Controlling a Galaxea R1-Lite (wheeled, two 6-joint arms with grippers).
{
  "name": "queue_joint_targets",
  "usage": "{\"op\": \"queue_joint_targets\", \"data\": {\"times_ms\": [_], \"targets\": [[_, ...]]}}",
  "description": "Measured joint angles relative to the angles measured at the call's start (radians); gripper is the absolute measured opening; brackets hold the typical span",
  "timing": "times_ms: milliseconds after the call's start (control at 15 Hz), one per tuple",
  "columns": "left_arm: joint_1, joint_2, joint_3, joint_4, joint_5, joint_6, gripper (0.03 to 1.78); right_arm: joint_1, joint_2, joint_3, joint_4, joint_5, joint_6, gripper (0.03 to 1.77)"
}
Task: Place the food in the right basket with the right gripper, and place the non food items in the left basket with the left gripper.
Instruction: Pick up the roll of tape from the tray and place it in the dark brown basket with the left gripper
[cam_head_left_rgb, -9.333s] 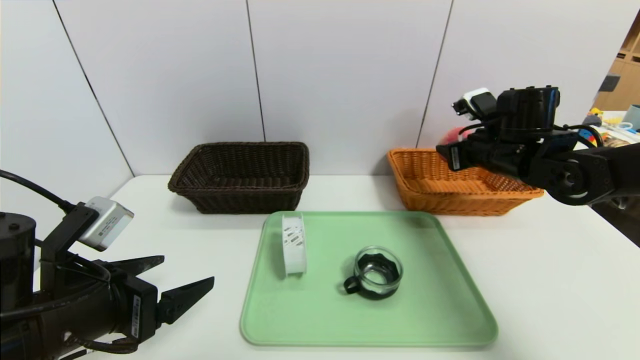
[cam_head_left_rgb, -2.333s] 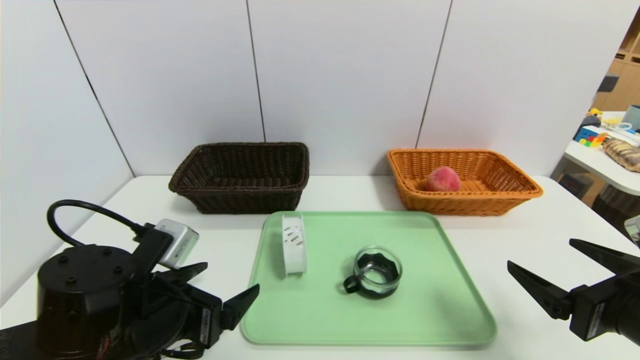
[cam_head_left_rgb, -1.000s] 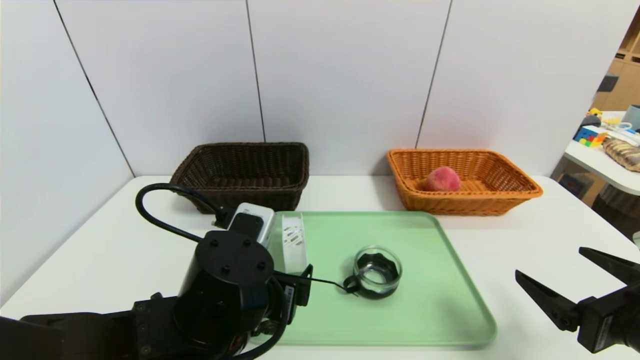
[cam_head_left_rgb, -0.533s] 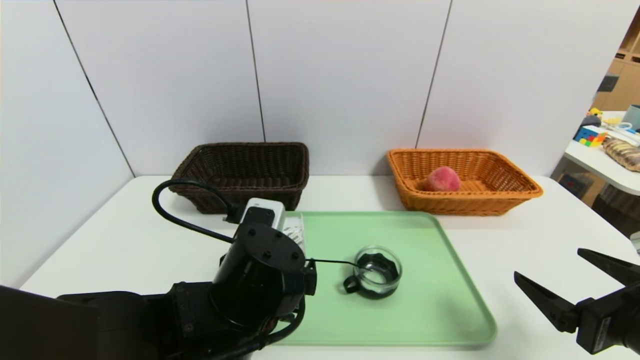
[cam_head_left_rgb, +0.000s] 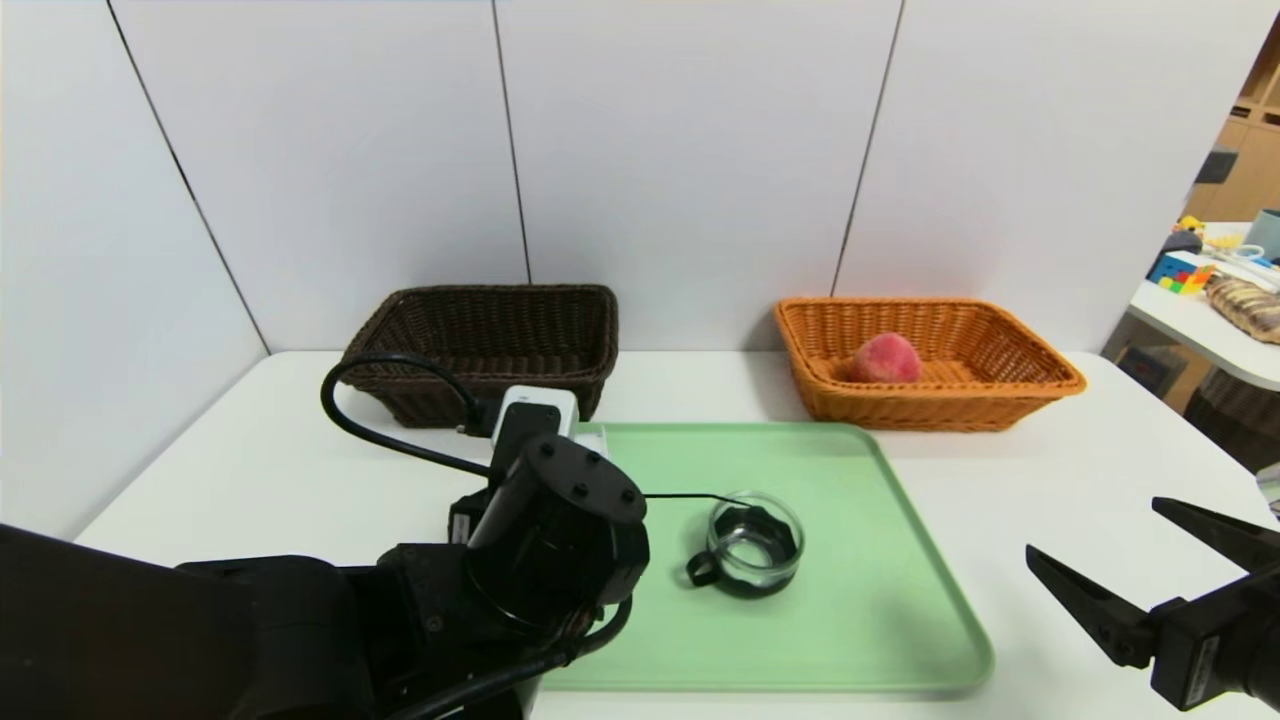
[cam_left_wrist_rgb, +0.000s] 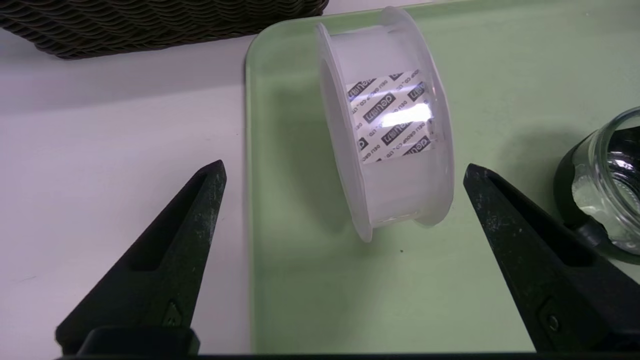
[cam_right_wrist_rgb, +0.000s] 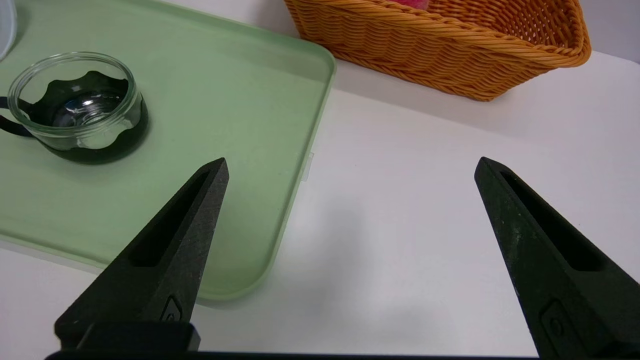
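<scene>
The white table (cam_head_left_rgb: 250, 450) carries everything: a green tray (cam_head_left_rgb: 900, 600) in the middle, the dark brown left basket (cam_head_left_rgb: 480, 350) at the back left and the orange-tan right basket (cam_head_left_rgb: 940, 385) at the back right. The peach (cam_head_left_rgb: 884, 358) already lies inside the right basket, so the food half of the task looks done, and nothing shows in the left basket. Both non-food items are on the tray: the white ring-shaped band (cam_left_wrist_rgb: 387, 125) stands on its edge near the tray's left rim, and the small glass cup (cam_head_left_rgb: 754, 540) with its black base and handle sits near the tray's middle, close beside the band but apart from it. The left tool (cam_left_wrist_rgb: 342, 172) hangs over the tray's left edge with its fingers spread wide and holding nothing; in the left wrist view one finger lies over the bare table and the other over the tray, next to the cup, with the band between and beyond their tips. To take the band well, the arm should probably ease forward and down until the fingers flank its two flat rims, keep the cup-side finger clear of the cup, then close gently, since a thin plastic ring on edge could roll or tip. The left arm reaches forward across the table's near left side, its wrist bent downward. The right tool (cam_head_left_rgb: 1140, 555) waits wide open and empty low over the table, right of the tray.
</scene>
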Motion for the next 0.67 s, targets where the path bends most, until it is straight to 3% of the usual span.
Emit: {"op": "queue_joint_targets", "data": {"times_ms": [667], "targets": [[0.029,0.09,-0.064,-0.004,0.003,-0.021,1.69,0.014,0.0,0.006,0.0,0.0,0.001,1.69]]}}
